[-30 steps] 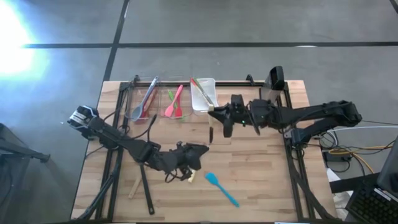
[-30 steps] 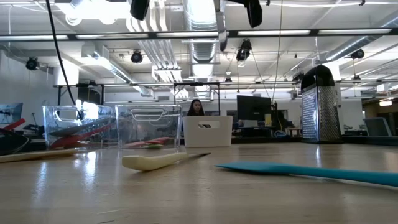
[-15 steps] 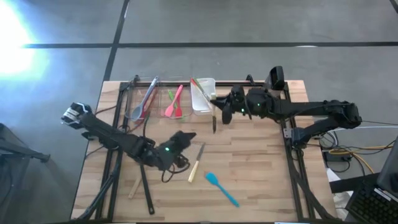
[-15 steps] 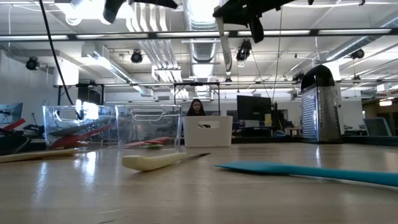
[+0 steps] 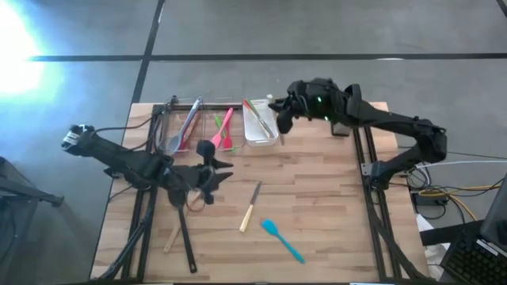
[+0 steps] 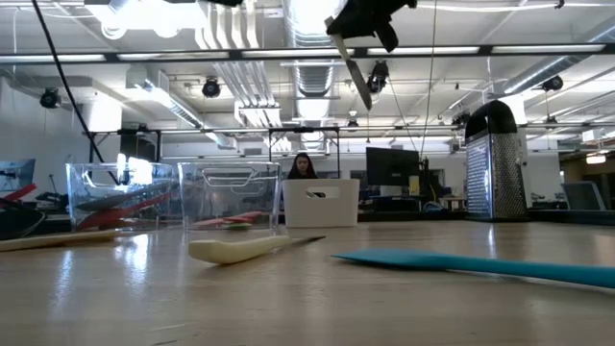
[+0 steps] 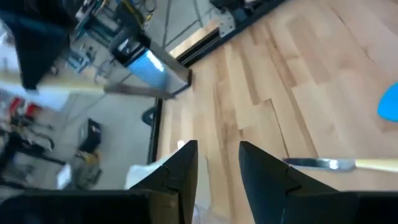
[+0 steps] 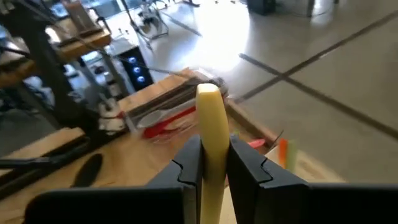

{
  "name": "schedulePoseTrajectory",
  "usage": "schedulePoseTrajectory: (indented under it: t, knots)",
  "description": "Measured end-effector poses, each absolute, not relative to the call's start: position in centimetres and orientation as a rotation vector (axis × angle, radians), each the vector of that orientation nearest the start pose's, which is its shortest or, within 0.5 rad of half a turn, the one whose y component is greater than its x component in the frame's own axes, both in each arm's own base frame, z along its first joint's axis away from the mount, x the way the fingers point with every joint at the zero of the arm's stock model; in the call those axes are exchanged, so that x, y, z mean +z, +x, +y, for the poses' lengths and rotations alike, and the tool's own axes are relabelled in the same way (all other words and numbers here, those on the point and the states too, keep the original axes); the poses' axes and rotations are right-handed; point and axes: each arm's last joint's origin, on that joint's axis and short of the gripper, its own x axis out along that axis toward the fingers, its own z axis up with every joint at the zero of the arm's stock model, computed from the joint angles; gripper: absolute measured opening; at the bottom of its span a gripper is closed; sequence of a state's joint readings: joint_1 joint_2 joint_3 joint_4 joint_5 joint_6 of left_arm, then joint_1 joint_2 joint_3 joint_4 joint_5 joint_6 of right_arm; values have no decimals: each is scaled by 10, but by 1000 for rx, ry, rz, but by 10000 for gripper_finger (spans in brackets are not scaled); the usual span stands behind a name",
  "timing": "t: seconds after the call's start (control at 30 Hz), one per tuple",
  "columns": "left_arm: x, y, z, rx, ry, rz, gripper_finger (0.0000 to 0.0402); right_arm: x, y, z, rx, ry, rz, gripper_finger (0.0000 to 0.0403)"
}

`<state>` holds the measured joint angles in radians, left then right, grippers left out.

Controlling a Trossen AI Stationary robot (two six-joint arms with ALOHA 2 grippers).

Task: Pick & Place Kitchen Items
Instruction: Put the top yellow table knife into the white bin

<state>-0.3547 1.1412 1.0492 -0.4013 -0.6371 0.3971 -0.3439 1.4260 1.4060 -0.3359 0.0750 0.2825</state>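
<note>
Now, at the far left of the tabletop (image 5: 333, 206) the left gripper (image 5: 215, 176) hovers over the wood just in front of the two clear bins; its fingers (image 7: 264, 171) stand a little apart and hold nothing (the wrist view shows bare wood between them). A thin wooden utensil (image 5: 173, 237) lies near the front left edge, beside the black frame bar. The left clear bin (image 5: 181, 127) holds red and grey utensils, and the second clear bin (image 5: 223, 129) holds a pink spatula (image 5: 221, 130) together with a green one. More to the middle, a knife with a cream handle (image 5: 251, 207) lies flat on the wood, and just beside it to the right lies a teal spatula (image 5: 283, 239). The white bin (image 5: 259, 121) stands next to the clear ones with some utensils in it. The right gripper (image 5: 279, 112) is above the right edge of this white bin, closed on a cream-handled knife (image 8: 211, 130) whose blade (image 6: 357, 79) hangs down, tilted. A metal grater (image 6: 495, 161) stands at the back right.
</note>
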Motion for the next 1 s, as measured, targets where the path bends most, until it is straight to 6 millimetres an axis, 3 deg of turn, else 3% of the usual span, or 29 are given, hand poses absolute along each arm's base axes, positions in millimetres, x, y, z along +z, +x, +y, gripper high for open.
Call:
schedulePoseTrajectory:
  t: [0.23,0.5,0.77,1.0]
  knots:
    - [296,212,-52,217,487,320,120,398,328,-144,-458,289,400,34]
    - [256,184,-45,138,328,38,119,386,360,-177,-414,294,456,34]
    - [248,163,-35,19,147,-128,119,371,381,-199,-429,284,509,34]
    - [240,161,-20,-95,56,-108,119,357,390,-224,-439,306,528,34]
